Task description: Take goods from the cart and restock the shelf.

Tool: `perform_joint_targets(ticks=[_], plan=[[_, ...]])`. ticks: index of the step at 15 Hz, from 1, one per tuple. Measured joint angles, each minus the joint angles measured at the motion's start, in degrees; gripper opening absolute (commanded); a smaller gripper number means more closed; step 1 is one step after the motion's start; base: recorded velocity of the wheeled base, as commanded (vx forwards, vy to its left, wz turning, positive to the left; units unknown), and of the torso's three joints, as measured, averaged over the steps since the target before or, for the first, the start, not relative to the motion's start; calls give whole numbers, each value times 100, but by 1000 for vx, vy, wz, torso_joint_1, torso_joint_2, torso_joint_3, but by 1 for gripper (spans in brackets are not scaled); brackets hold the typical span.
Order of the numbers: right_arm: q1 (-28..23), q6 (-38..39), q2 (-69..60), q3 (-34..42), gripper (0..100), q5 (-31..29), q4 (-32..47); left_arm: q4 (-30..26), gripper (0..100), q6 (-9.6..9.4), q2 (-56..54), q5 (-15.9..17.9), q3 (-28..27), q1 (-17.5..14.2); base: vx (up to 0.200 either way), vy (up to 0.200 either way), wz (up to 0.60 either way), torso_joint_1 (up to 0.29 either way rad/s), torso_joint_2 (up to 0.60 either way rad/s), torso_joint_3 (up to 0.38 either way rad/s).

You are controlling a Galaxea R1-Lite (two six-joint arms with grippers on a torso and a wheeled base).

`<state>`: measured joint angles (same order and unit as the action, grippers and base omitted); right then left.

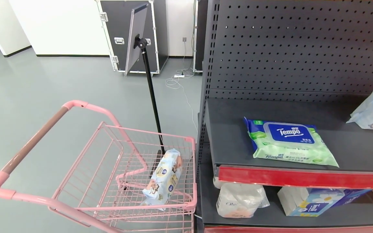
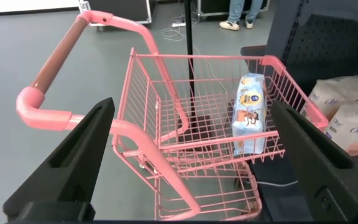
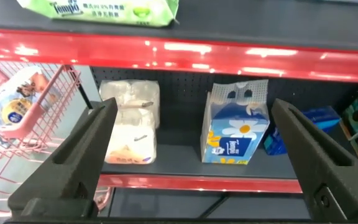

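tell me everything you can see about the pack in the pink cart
The soft pack is pale blue plastic wrap with cartoon prints and a round dark blue label. It lies, slightly tilted, on the wire floor of the pink cart, close to the side nearest the shelf. Nothing grips it.

Shop: stocked shelf (image 1: pixel 228 129), pink cart (image 1: pixel 193 168)

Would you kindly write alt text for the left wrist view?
A pink wire shopping cart holds one blue-and-white soft pack lying at its shelf-side wall. The open left gripper frames the scene, with nothing between its black fingers. Pale wrapped tissue packs sit on the dark shelf unit beside the cart.
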<state>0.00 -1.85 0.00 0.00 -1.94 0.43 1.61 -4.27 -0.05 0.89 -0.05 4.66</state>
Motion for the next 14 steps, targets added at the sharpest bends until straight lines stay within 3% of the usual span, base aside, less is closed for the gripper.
perform_joint_targets(ticks=[14], plan=[[0, -6, 0, 0, 100, -9, 1, -22, 100, 60, 21, 113, -140, 9, 0, 0, 0, -138, 408, 261]])
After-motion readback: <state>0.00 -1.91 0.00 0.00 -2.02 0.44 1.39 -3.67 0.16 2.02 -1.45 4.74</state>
